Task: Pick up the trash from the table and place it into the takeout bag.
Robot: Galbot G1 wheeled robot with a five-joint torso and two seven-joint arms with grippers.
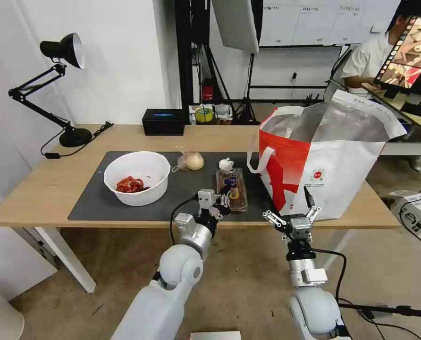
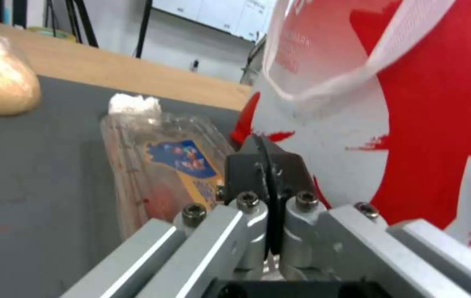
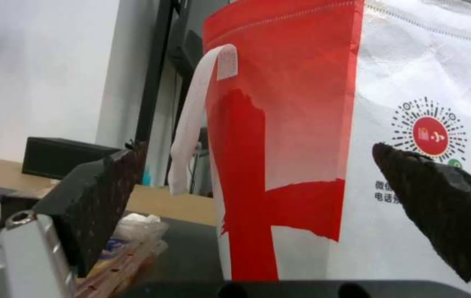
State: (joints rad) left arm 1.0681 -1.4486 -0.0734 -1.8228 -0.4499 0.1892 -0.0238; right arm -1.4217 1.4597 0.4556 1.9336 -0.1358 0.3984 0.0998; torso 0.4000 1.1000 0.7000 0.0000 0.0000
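Reaching step: left end effector (image 1: 218,204), pinched empty, sits just short of the clear box (image 1: 231,188); widening comes next. Right end effector (image 1: 291,216) waits wide.

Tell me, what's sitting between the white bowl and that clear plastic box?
In the head view, bare dark mat separates the bowl and box; the bagged yellowish lump sits farther back.

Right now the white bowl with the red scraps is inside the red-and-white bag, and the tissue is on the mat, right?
Not quite. The bowl isn't in the bag; it sits on the mat, off to the bag's left, red scraps still in it. The head view shows this. The tissue is on the mat, as you said.
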